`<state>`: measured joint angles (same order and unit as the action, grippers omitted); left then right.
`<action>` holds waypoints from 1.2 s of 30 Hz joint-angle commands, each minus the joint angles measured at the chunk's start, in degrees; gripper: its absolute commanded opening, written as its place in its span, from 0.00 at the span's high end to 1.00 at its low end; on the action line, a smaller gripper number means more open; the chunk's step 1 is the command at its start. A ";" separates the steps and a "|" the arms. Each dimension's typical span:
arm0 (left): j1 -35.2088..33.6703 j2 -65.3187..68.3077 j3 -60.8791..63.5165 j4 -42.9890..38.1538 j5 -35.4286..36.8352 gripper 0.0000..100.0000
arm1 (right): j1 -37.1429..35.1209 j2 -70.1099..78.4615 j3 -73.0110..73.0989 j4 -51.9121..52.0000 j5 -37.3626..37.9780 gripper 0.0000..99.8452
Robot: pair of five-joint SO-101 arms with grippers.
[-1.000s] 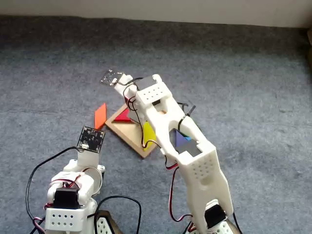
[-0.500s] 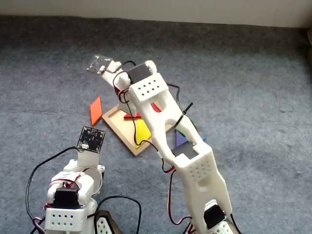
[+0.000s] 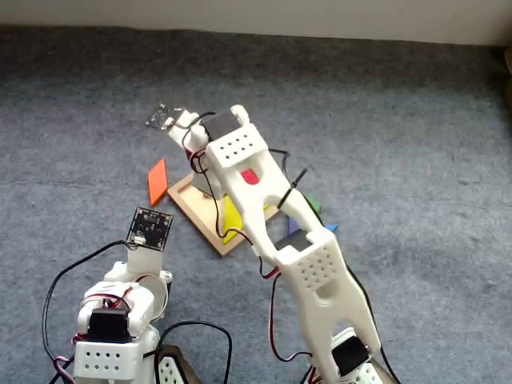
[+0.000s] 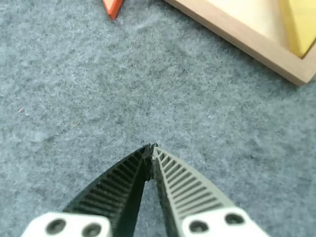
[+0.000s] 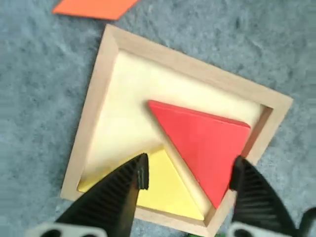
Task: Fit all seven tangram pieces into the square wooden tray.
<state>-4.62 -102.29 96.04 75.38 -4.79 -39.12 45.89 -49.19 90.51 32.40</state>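
Nearest the camera, the left arm [image 3: 120, 320] is seen low at the near edge. The left fingers [image 4: 123, 187] are shut tight, tip to tip, with nothing between them, hanging over the bare grey surface [image 4: 74, 98]. A bit farther out, a corner of the tray [image 4: 237, 34] is caught from that wrist, with the yellow triangle [image 4: 298, 24] tucked into it. The tray sits flat on the surface roughly mid-table, turned so a corner points at the arms. The right arm [image 3: 304, 264] is stretched out over it, and the right fingers [image 5: 113, 197] are spread wide apart above it with nothing gripped. One tip is seen over the yellow triangle's edge and the other over a corner of the red triangle [image 5: 202, 143]. Whether the tips touch the pieces can't be told. The two triangles are laid side by side inside the tray, a narrow gap between their edges, and plain wood shows over the rest of the floor. A green piece [image 3: 312, 205] and a sliver of blue [image 3: 330, 228] can be made out on the surface beside the right arm, just outside the tray. Off the tray's left corner, the orange piece [image 5: 94, 7] is lying flat on the surface, close to the wood but not touching.
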 commanded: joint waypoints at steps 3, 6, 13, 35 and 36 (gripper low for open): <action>-0.40 -0.84 1.19 0.18 0.53 0.97 | 1.19 2.33 -0.40 -5.14 -0.18 0.67; -0.40 -0.84 1.19 0.18 0.53 0.97 | 2.07 4.00 -0.40 -7.25 -0.18 0.67; -0.40 -0.84 1.19 0.18 0.53 0.97 | 3.56 8.22 -0.40 -8.04 0.70 0.67; -0.40 -0.84 1.19 0.18 0.53 0.97 | 4.53 11.47 -16.40 0.66 6.77 0.91; -0.40 -0.84 1.19 0.18 0.53 0.97 | 4.53 11.56 -17.98 1.01 6.77 0.91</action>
<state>-4.62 -102.29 96.04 75.38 -4.79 -34.73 57.85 -61.93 89.54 38.55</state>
